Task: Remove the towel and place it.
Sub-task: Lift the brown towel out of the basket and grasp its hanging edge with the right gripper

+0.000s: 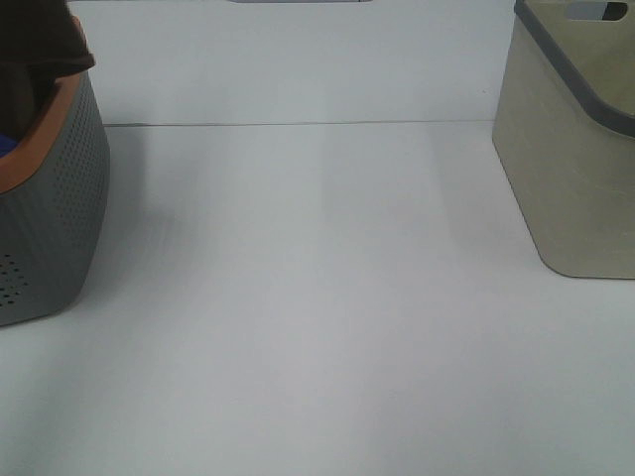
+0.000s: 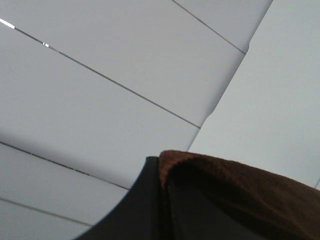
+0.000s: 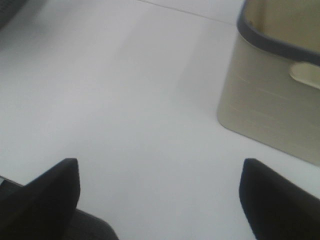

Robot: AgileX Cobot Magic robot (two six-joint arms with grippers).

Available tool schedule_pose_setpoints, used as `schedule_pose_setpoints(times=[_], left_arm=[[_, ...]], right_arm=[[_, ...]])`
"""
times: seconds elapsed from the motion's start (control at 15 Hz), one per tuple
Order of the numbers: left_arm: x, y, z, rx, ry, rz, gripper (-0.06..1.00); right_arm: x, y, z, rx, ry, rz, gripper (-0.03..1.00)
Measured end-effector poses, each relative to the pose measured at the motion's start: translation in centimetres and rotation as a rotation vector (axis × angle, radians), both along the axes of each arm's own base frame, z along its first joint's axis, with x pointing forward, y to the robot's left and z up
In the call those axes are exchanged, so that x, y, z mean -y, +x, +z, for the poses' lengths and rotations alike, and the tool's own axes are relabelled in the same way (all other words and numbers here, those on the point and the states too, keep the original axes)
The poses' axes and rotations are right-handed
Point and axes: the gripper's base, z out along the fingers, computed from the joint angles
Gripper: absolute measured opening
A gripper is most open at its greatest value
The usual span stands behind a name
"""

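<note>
One brown towel (image 1: 40, 40) cropped at frame corner, left end effector (image 2: 165, 192) grip obscured

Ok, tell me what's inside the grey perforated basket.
A brown towel bulges above the rim of the grey basket, with something blue just below it. The basket wall hides everything lower.

towel (image 1: 40, 35) seemingly over left basket (image 1: 55, 198), bin (image 1: 566, 169) right

Left gripper (image 2: 159, 172) clamps towel (image 2: 240, 185); right gripper (image 3: 159, 167) spread wide.
</note>
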Motion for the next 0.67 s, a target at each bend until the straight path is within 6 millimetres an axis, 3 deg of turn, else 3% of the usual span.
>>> schedule_pose_setpoints(times=[0.27,0.53,0.67], left_arm=[[4.9,2.2,0.6,0.027,-0.008,-0.138,0.0],[10.5,4.5,-2.6,-0.052,0.059,-0.246,0.0],[15.1,4.9,-5.1,-0.102,0.104,-0.343,0.0]], right_arm=[[-1.0,4.7,1.8,0.008,0.094,0.102,0.85],[-0.9,8.2,1.7,-0.009,0.154,0.082,0.85],[-1.2,10.9,1.0,-0.031,0.123,0.144,0.85]])
